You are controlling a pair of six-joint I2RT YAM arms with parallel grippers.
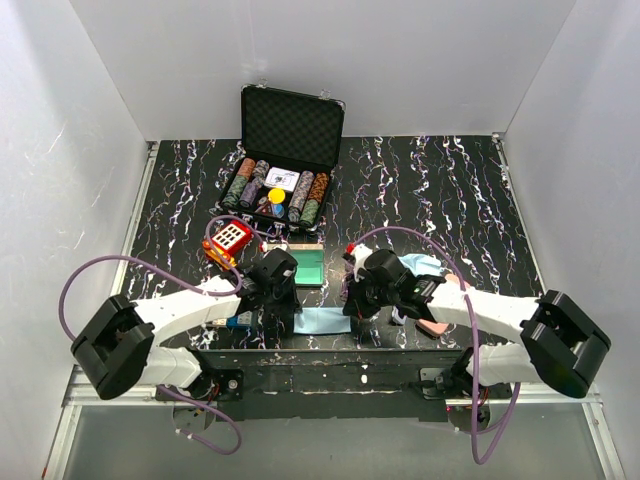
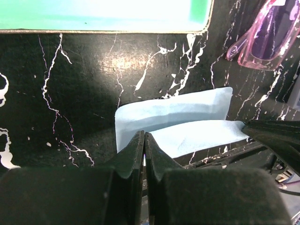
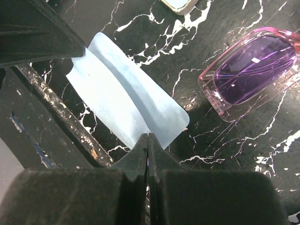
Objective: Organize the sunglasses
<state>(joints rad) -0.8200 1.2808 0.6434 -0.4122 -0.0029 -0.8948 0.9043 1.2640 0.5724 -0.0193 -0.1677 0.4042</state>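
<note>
Left gripper (image 2: 144, 140) clenched, tips at one end of the folded light blue cloth (image 2: 187, 122); right gripper (image 3: 148, 140) clenched at the opposite end; cannot tell whether either pinches fabric. Purple sunglasses (image 3: 253, 70) lie folded on the black marbled table (image 2: 70, 93), beyond the cloth and apart from it, near the green tray (image 2: 103, 14).

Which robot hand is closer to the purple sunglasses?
Right. The right hand is at the end of the blue cloth beside the purple sunglasses; the left hand is at the cloth's other end, farther off.
</note>
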